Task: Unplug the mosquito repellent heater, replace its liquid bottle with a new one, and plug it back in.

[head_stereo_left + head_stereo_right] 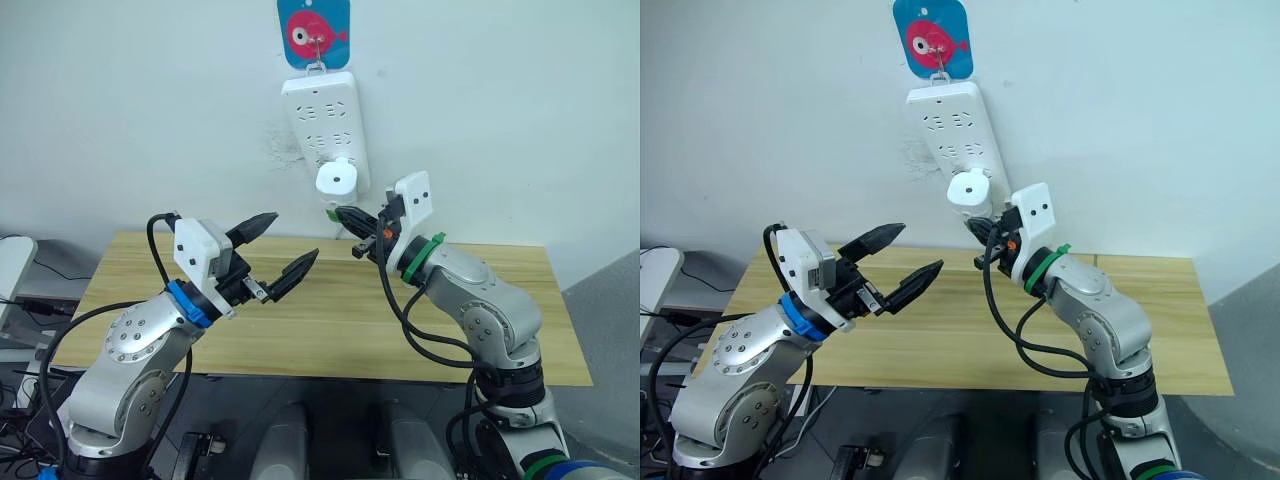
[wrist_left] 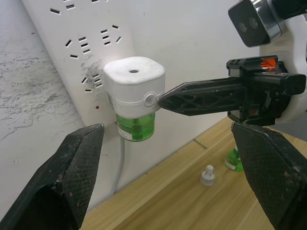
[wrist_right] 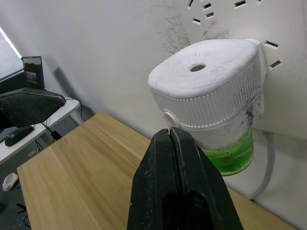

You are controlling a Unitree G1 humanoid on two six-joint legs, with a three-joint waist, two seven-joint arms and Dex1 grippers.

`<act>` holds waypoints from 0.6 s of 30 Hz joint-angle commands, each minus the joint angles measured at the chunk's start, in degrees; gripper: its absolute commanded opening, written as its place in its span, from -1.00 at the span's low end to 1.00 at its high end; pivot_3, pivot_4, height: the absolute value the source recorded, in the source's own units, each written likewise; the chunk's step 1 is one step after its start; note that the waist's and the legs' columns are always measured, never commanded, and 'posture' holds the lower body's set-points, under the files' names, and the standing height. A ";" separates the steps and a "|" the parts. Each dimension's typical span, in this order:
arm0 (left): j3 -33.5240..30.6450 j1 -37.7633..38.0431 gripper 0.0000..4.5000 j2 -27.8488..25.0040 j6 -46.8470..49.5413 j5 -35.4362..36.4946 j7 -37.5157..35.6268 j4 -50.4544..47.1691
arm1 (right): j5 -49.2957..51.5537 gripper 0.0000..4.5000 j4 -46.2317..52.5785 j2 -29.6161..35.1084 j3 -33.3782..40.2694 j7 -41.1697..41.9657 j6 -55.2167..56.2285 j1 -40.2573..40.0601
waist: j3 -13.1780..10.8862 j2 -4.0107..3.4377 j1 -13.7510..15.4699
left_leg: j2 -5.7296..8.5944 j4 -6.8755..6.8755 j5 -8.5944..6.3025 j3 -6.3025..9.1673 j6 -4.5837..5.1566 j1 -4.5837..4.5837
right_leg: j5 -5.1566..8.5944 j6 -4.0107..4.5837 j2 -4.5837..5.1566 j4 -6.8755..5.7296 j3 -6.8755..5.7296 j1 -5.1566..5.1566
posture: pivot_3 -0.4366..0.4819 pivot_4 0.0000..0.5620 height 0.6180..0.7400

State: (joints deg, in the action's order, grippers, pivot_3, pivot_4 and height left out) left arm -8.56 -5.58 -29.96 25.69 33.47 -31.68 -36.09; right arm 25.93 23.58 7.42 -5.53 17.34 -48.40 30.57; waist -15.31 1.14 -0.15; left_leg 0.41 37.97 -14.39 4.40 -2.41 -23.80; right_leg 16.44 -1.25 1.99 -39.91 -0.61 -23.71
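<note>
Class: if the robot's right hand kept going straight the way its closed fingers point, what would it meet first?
Most likely the white heater plugged into the power strip. The right hand has its tip at the heater's side, seemingly on the small round button.

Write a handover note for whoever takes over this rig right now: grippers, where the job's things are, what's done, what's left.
Left gripper: open, empty, raised over the table.
Right gripper: shut, empty, tips at the side button of the mosquito repellent heater.
Heater plugged into the power strip on the wall, green bottle fitted beneath.
Another green bottle and a small white cap stand on the table.
Done: nothing visible. Left: unplug, swap bottle, replug.
</note>
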 commanded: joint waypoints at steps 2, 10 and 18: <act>-0.11 -0.28 1.00 0.01 -1.06 -0.09 0.36 -1.99 | 1.07 -0.99 2.58 -0.33 0.17 -0.01 0.26 0.84 | 0.00 0.00 0.00 | 0.00 0.00 0.00 0.00 0.00 0.00 | 0.00 0.00 0.00 0.00 0.00 0.00 | 0.12 -0.11 1.00; -0.25 0.04 1.00 -0.18 -1.03 -0.01 0.35 -2.32 | 0.48 -0.99 2.37 -1.17 -1.86 -0.08 0.76 1.05 | 0.00 0.00 0.00 | 0.00 0.00 0.00 0.00 0.00 0.00 | 0.00 0.00 0.00 0.00 0.00 0.00 | 0.13 -0.10 1.00; -0.23 0.20 1.00 -0.21 -0.83 0.16 0.42 -2.58 | -1.17 -0.99 0.52 -2.31 -2.21 -1.51 2.15 2.24 | 0.00 0.00 0.00 | 0.00 -0.01 0.00 0.01 0.00 0.00 | 0.00 0.00 0.00 0.01 0.00 0.00 | 0.13 -0.09 1.00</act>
State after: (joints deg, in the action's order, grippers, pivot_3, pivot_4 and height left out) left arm -8.28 -5.38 -29.98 25.69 33.44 -31.61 -36.12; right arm 25.20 23.23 5.38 -8.07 16.11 -47.78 31.92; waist -15.31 1.14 -0.14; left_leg 0.41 37.96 -14.39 4.40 -2.40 -23.80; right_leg 16.44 -1.25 1.99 -39.90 -0.60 -23.71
